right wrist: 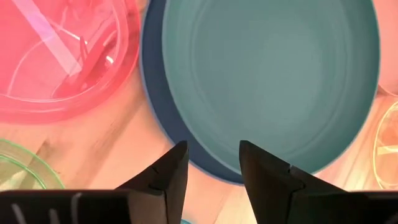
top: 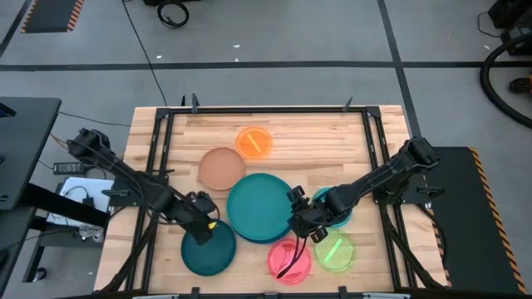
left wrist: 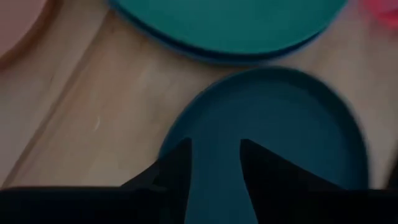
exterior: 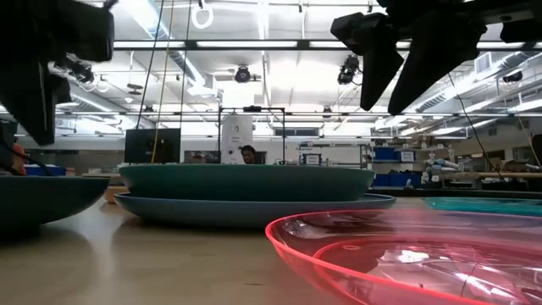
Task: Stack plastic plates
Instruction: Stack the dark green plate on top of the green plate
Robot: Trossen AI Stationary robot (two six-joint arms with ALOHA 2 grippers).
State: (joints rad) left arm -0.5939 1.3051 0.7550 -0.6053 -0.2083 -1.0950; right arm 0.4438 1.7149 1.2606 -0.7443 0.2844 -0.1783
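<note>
A large teal-green plate (top: 264, 203) lies nested in a large blue plate (right wrist: 163, 130) at the table's middle. My right gripper (top: 298, 223) hangs open above the right rim of this stack, clear of it in the low view (exterior: 400, 89). A dark-teal plate (top: 208, 249) lies flat on the table near the front edge. My left gripper (top: 204, 226) is open above its far rim, with a gap showing below the fingers in the low view. The tan (top: 221, 169), orange (top: 253, 142), pink (top: 289, 260), lime (top: 335, 251) and cyan (top: 341, 203) plates lie singly on the wood.
A black frame (top: 266, 109) runs around the wooden table top. The pink plate (right wrist: 62, 56) and the lime plate (right wrist: 18, 168) lie close by the stack's near right side. The right arm reaches over the cyan plate. Bare wood shows at the far left and far right.
</note>
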